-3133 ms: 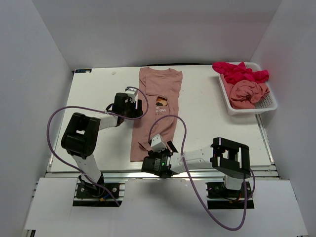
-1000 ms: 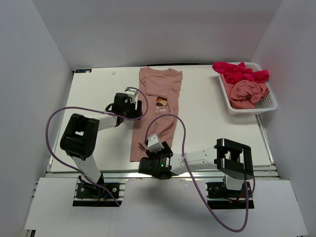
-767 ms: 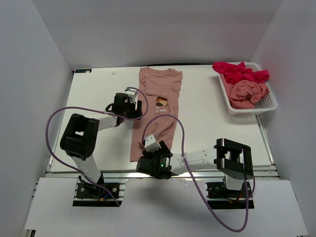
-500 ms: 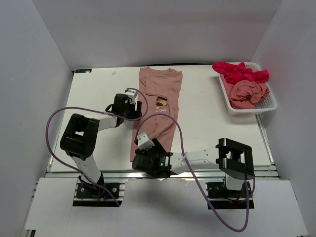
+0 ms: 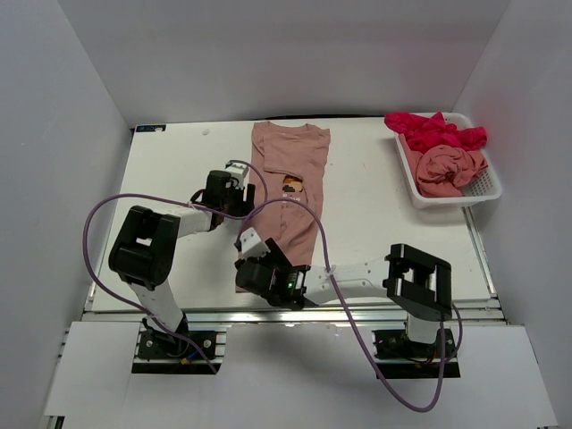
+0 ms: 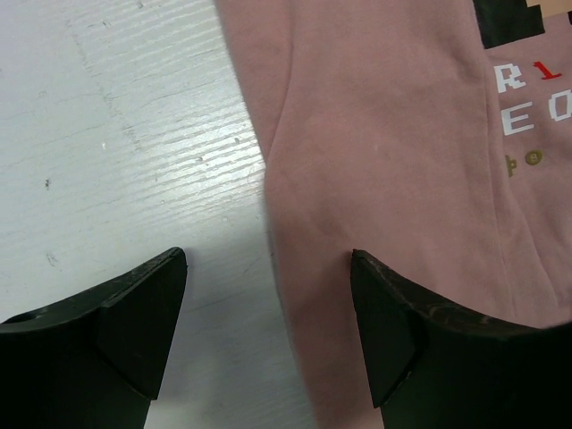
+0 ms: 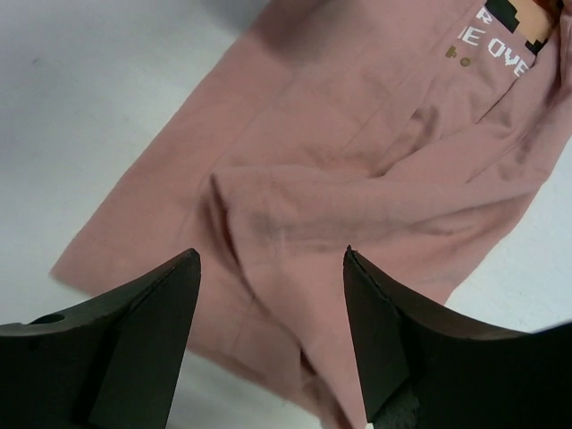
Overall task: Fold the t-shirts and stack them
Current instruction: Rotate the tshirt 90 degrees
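Salmon t-shirt [image 5: 290, 154] is overhung by the open, empty left hand [image 6: 266, 304] and right hand [image 7: 270, 323]; one layer alone could be pinched, spoiling the fold.

The flat salmon-pink cotton t-shirt [image 5: 290, 161] has a pixel print [image 6: 514, 79] in black, white and red. Right of it, a white mesh basket [image 5: 450, 202] holds a magenta-red shirt [image 5: 435, 132] and a salmon-pink shirt [image 5: 450, 167].

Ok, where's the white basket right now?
In the top view, the white basket sits at the far right corner of the table, holding a magenta shirt and a pink shirt, both crumpled.
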